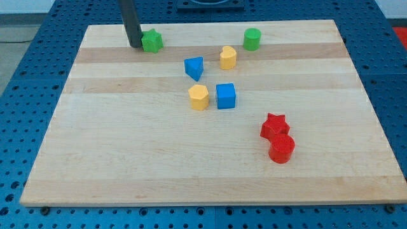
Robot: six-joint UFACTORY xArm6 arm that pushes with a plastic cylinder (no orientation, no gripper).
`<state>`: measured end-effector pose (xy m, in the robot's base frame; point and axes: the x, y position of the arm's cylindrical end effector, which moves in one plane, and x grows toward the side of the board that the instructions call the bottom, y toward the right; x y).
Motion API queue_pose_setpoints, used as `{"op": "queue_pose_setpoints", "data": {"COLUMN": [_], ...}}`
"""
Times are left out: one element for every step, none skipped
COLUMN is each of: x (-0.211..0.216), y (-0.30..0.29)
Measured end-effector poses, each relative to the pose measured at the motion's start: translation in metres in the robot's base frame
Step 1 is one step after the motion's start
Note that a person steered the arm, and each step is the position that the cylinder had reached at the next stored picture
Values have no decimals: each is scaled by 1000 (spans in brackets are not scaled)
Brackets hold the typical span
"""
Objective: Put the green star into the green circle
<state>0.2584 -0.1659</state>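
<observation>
Two green blocks matter to us: the green star (152, 41) near the board's top-left corner, and the green circle (252, 39) well off toward the view's right, at about the same height. Our tip (135, 45) sits against the star's left side, apparently touching, so the circle lies straight beyond the star (a rightward push looks right). We have no fingers to open or shut; the rod holds nothing.
</observation>
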Motion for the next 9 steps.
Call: {"op": "queue_pose_setpoints", "data": {"x": [-1,-1,-4,-17,-19,-19,-19,-19,-19], "y": [27,63,96,102,119,147,170,187,200]}}
